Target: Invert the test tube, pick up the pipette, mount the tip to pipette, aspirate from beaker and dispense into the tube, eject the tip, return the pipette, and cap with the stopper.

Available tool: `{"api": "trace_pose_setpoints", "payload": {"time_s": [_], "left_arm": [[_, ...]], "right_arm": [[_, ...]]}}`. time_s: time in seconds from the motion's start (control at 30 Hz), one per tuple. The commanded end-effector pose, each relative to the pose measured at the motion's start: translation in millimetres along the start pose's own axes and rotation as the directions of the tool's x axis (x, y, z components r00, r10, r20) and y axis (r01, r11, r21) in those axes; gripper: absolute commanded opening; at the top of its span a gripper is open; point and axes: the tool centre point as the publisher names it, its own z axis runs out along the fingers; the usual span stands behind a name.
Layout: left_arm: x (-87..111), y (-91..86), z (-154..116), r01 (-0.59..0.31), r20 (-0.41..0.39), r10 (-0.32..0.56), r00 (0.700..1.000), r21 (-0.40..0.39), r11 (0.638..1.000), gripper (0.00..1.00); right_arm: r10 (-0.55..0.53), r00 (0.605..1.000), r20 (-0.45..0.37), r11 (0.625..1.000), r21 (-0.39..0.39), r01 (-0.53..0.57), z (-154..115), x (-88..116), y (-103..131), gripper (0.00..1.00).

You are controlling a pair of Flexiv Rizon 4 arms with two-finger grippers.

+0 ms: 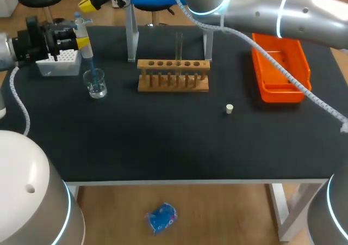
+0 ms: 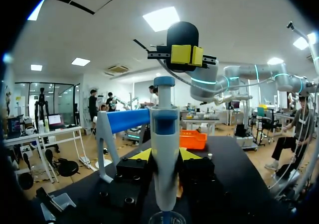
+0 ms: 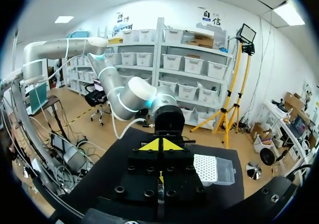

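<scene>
My left gripper (image 1: 69,38) (image 2: 164,157) is shut on the white and blue pipette (image 1: 84,38) (image 2: 165,149), which it holds upright. The pipette's tip dips into the small glass beaker (image 1: 96,85) (image 2: 167,218) with clear liquid. My right gripper (image 1: 88,1) (image 2: 187,55) (image 3: 160,145) is shut on nothing and hangs just above the pipette's plunger. A glass test tube (image 1: 178,44) stands in the wooden rack (image 1: 173,75). Right of the rack the white stopper (image 1: 229,109) (image 2: 210,156) lies on the mat.
The white tip box (image 1: 60,61) (image 3: 212,169) sits at the back left beside the beaker. An orange bin (image 1: 280,65) (image 2: 193,139) stands at the back right. Grey stand posts (image 1: 131,35) rise behind the rack.
</scene>
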Motion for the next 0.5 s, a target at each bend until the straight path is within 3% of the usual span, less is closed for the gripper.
{"api": "trace_pose_setpoints", "payload": {"time_s": [0.03, 0.5], "left_arm": [[-0.6, 0.2, -0.6, -0.001, -0.002, 0.001, 1.000, 0.001, 1.000, 0.00], [-0.6, 0.2, -0.6, -0.001, -0.002, 0.001, 1.000, 0.001, 1.000, 0.00]], "right_arm": [[0.020, 1.000, -0.022, 1.000, -0.009, -0.021, 5.9, -10.8, -1.4, 0.00], [0.051, 0.998, -0.028, 0.999, 0.001, -0.051, 10.5, -18.6, -3.7, 0.00]]}}
